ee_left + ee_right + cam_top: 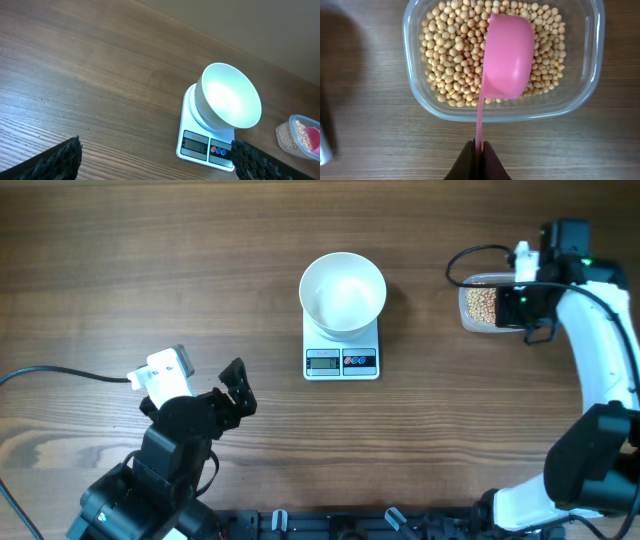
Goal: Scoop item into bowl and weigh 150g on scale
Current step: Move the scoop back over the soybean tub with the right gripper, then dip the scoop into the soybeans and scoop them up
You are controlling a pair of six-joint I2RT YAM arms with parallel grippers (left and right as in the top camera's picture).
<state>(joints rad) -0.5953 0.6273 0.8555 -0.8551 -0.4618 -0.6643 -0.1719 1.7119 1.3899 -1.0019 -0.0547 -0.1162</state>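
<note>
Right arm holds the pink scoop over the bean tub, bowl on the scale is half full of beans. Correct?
No. The bowl on the scale is empty, per the overhead view. The rest holds: the right fingers grip the pink scoop over the tub of beans.

**A:** so where's everything sitting?

**B:** round white bowl (343,290) is on the small white flat kitchen scale (342,360), mid wooden tabletop (150,260). The clear plastic tub (592,50) is well off to its right, with the small round tan beans (450,55) inside.

**A:** and the scoop?

**B:** pink plastic scoop (507,55) is over the beans in the tub, handle held in the right gripper.
</note>
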